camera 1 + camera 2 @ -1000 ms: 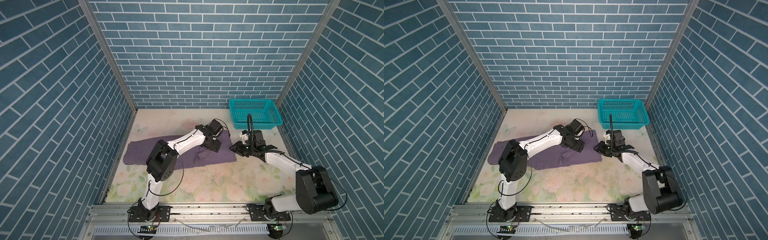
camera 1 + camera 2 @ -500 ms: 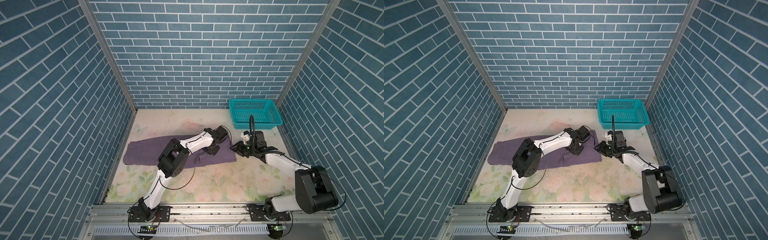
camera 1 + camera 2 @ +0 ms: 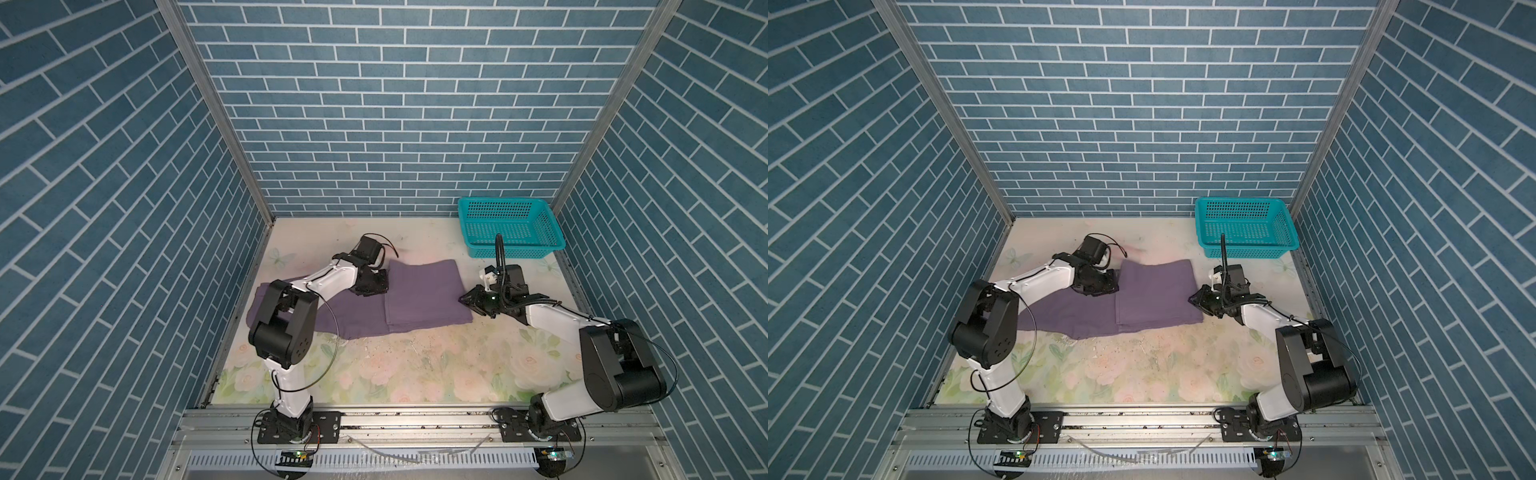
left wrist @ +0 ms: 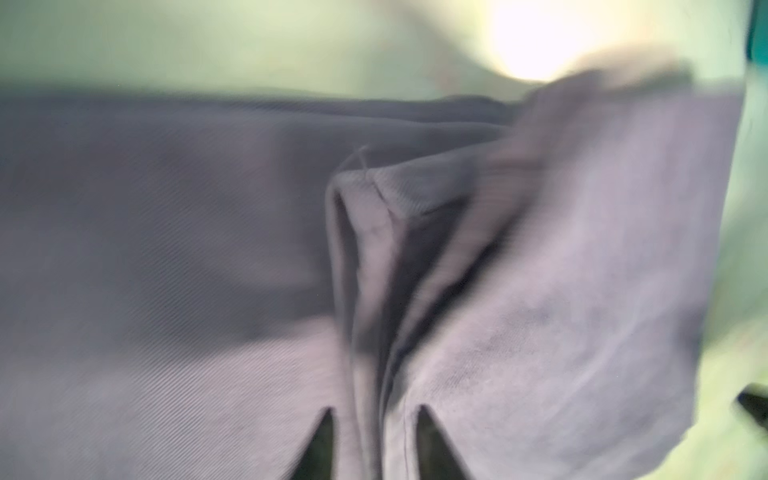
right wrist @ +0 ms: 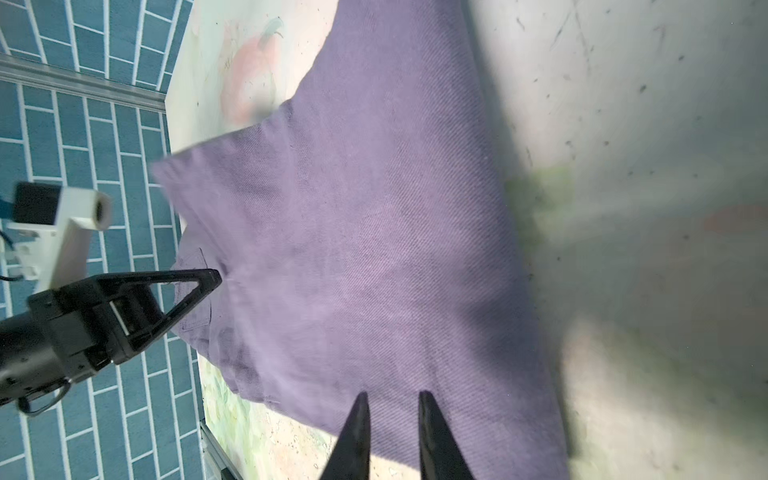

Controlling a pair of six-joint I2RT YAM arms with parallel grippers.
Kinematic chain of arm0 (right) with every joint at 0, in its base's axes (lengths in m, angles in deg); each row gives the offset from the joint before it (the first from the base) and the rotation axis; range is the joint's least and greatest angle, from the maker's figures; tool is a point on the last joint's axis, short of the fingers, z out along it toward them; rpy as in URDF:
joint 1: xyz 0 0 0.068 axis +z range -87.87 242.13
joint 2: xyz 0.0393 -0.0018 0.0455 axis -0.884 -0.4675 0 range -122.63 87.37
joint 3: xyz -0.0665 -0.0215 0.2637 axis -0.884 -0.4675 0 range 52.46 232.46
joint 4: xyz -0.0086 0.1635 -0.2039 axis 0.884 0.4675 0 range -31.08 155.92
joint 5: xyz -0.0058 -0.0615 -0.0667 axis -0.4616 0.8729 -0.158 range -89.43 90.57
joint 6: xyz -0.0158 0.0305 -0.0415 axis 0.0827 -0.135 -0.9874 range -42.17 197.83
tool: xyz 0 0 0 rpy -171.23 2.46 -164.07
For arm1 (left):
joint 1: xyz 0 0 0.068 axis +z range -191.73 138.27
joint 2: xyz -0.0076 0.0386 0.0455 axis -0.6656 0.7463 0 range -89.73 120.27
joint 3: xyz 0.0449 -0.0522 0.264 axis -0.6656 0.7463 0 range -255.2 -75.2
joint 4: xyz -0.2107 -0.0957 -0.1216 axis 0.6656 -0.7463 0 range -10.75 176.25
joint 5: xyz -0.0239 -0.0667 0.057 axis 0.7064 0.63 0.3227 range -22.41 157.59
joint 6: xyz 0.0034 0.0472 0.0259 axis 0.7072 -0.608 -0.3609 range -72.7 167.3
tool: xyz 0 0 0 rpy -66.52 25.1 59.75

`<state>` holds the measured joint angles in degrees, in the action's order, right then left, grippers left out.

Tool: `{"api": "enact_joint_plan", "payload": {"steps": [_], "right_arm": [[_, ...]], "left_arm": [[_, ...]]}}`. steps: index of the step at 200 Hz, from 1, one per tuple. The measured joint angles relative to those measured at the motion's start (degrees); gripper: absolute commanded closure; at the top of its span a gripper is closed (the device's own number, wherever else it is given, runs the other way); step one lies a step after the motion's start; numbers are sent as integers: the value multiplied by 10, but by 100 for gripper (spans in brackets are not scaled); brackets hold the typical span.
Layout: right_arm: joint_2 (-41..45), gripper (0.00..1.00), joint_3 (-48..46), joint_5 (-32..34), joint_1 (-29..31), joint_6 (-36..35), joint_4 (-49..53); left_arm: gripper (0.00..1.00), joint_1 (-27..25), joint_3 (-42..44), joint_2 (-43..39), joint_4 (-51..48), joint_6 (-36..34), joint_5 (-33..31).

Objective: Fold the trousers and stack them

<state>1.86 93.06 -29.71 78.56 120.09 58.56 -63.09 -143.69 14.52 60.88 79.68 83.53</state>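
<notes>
1. Near edge, 6 o'clock: both arms are mounted on the rail. The strip of floral desk (image 3: pixel 415 365) ahead of them is bare.

2. Mid-desk: the trousers (image 3: pixel 419 295) lie flat across the desk on the 9-to-3 o'clock line, as both top views show (image 3: pixel 1154 295). The 3 o'clock half is a doubled, squared panel. A single layer runs out from under it toward 9 o'clock, beneath the left arm.

3. Right tool (image 3: pixel 465 300): positioned at the 3 o'clock edge of the folded panel and pointing toward 9 o'clock. In the right wrist view (image 5: pixel 392 399) the tips stand a narrow gap apart over the cloth edge. Contact with the cloth cannot be determined.

4. Left tool (image 3: pixel 383 283): positioned at the panel's 9 o'clock edge, toward its far corner. The left wrist view (image 4: pixel 376 411) is blurred. The tips stand apart with a raised ridge of fabric between them. Whether they pinch it cannot be told.

5. Far corner, 1 o'clock: a teal perforated basket (image 3: pixel 515 249) stands apart from the trousers.
</notes>
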Motion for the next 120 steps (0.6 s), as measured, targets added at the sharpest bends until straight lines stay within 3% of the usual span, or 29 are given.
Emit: {"api": "enact_joint_plan", "payload": {"steps": [23,49,91,120], "right_arm": [[-1,68,0,3,0,-2,4],[1,65,4,25,0,-17,38],[11,61,39,96,0,-70,121],[3,60,55,107,-1,-88,128]], "left_arm": [[33,66,83,-23,46,54,37],[34,107,113,-61,68,80,54],[40,113,113,-103,68,82,57],[42,113,114,-110,65,82,57]]}}
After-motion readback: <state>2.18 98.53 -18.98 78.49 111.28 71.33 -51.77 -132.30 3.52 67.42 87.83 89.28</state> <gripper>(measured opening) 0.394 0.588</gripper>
